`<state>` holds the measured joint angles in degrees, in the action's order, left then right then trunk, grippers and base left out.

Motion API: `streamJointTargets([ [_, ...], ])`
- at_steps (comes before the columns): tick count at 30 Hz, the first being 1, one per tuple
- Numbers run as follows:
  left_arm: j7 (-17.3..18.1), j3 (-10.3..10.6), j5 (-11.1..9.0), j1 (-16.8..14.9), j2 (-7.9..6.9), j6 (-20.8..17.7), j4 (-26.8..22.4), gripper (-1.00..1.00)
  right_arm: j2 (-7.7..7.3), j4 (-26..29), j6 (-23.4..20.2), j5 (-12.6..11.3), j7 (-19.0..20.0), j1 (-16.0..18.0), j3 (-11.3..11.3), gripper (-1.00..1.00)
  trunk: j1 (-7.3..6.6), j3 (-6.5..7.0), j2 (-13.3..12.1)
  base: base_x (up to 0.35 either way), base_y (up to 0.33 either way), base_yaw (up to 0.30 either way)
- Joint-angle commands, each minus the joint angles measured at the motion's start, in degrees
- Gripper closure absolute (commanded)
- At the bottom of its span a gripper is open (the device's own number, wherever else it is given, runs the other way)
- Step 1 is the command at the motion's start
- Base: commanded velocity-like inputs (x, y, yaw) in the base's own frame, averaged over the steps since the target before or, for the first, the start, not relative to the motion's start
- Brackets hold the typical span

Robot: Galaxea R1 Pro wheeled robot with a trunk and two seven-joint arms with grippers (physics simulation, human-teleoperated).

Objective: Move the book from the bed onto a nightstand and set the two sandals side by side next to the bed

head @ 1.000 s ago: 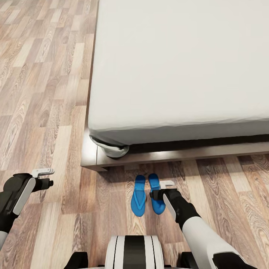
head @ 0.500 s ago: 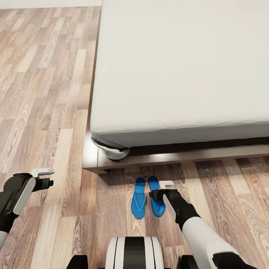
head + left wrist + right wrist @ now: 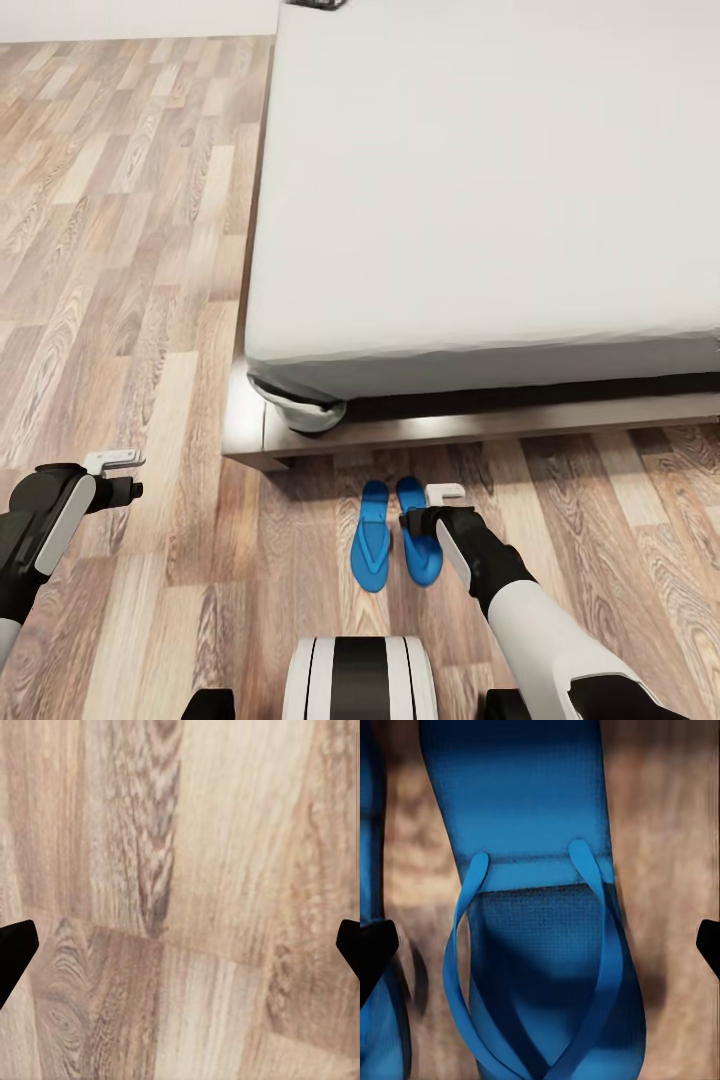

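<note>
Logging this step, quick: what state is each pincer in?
Left pincer: open, holding nothing, over bare floor.
Right pincer: open, above a blue sandal, not gripping it.

**Where the cameras look**

The head camera looks down from high up at the light brown wood-plank floor [image 3: 130, 300]. Both wrist cameras look straight down, very close. The right one shares the bright blue flip-flop [image 3: 536, 907] [image 3: 420, 535].

The wood-plank floor [image 3: 120, 300] is light brown with darker swirly grain. The planks run away from the camera. A strip of white wall [image 3: 130, 18] shows at the far end of the floor.
</note>
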<state>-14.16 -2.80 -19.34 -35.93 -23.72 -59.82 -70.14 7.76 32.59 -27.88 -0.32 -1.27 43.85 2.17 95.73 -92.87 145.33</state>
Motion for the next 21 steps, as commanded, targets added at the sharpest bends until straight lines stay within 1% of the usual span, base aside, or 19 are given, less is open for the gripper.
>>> streamJointTargets([
  [1,-0.5,0.0,-0.6,0.0,-0.01,-0.2,-0.1,-1.00,-0.04,0.1,-0.3,0.0,-0.1,0.0,0.2,-1.00,-0.03,0.20,0.0,0.000,0.000,0.000],
  [6,-0.5,0.1,-0.6,0.0,-0.01,-0.2,-0.1,-1.00,-0.10,0.1,-0.3,0.0,-0.1,0.0,0.2,-1.00,-0.16,1.30,-0.1,0.000,0.000,0.000],
  [17,-0.8,0.3,-0.5,0.0,0.15,-0.2,0.0,-1.00,-0.63,0.0,-0.3,0.0,0.0,-0.1,-0.2,-1.00,-0.16,1.30,-0.1,0.000,0.000,0.000],
  [21,-0.8,0.3,-0.5,0.0,0.26,-0.2,0.1,-1.00,-0.79,0.0,-0.3,0.1,0.1,-0.1,-0.2,-1.00,-0.26,2.19,-0.1,0.000,0.000,0.000],
])
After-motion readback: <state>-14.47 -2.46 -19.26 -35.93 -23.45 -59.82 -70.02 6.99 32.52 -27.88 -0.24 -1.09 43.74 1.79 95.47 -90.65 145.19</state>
